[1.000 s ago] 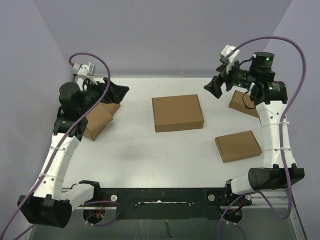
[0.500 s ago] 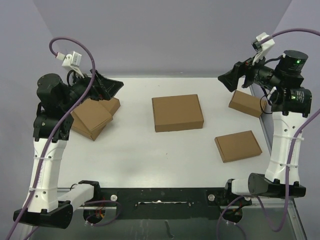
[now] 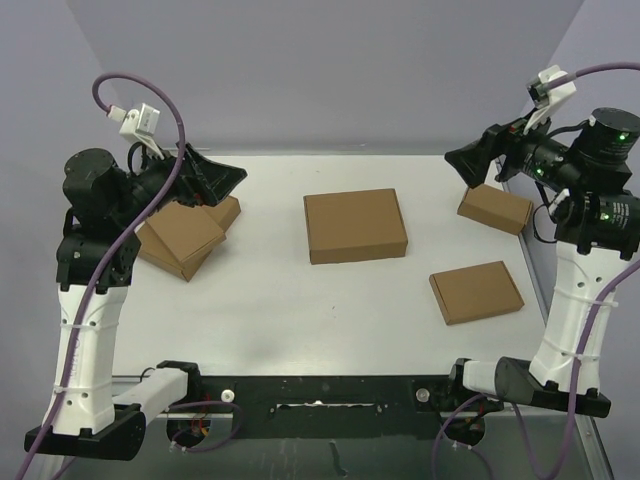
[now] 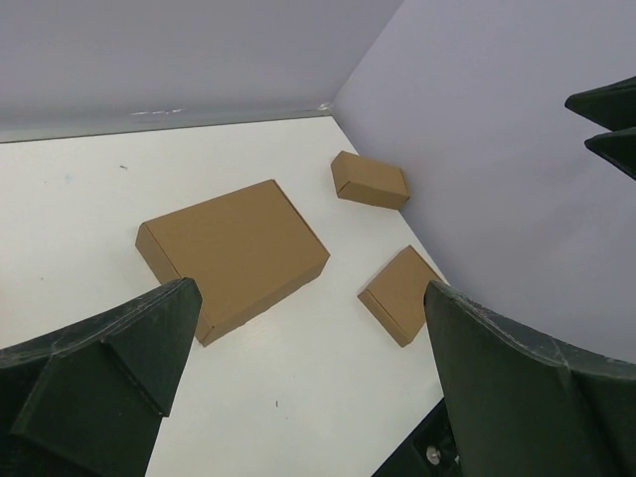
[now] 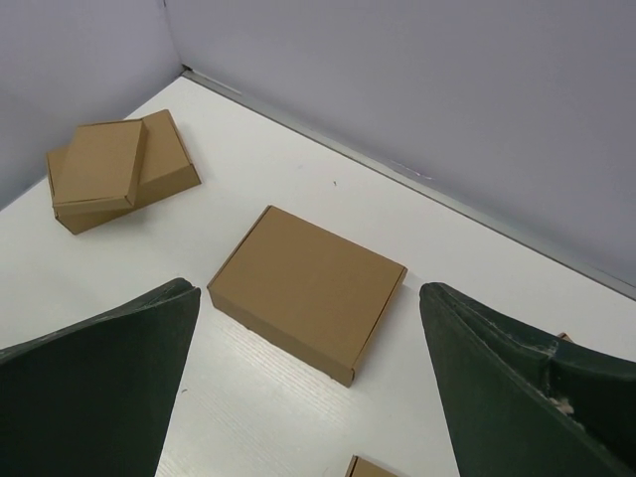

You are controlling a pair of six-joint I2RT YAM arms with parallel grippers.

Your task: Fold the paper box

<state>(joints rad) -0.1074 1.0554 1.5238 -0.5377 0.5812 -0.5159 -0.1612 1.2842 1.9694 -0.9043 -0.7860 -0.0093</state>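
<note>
While both arms stand high at the table's [image 3: 270,300] side edges, you have the left gripper [image 3: 225,180] and right gripper [image 3: 462,165] spread wide, holding nothing. The paper box [image 3: 356,226] lies closed mid-table, with bare surface on all four sides. Only the right wrist view shows the whole two-box stack [image 5: 114,174] by the left wall. Only the left wrist view shows the far small box [image 4: 370,180] whole, and only the top external view the near small box [image 4: 402,294] whole, by the right wall.

Left gripper [image 3: 232,178] and right gripper [image 3: 458,162] rose (outward).

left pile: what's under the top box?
A second flat brown box, lying askew with one end sticking out. The top box covers the rest of it; anything beneath both is hidden.
</note>
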